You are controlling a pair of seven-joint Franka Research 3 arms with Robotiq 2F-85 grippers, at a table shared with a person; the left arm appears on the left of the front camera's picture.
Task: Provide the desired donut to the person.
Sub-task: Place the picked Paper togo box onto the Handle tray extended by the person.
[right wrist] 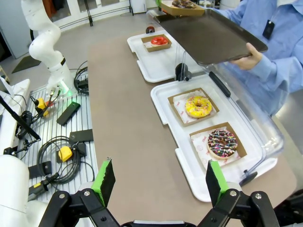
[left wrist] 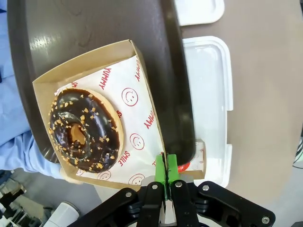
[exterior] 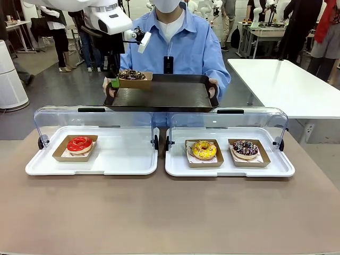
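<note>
So the left gripper [exterior: 115,81] is clamped tight on the rim of the cardboard box [left wrist: 142,90] that carries the chocolate donut with nut crumbs [left wrist: 84,130], green pads pinched together on the edge. The box is at the far-left corner of the black serving tray [exterior: 159,96], which the person [exterior: 186,48] holds with both hands beyond the table's far edge; can't tell if it's fully resting there. The right gripper [right wrist: 161,182] is spread wide with nothing in it, above the table's near side. A red-glazed donut [exterior: 79,143] sits in the left white tray [exterior: 122,154], while a yellow donut [exterior: 204,150] and a sprinkled donut [exterior: 245,148] sit in the right white tray [exterior: 223,171].
</note>
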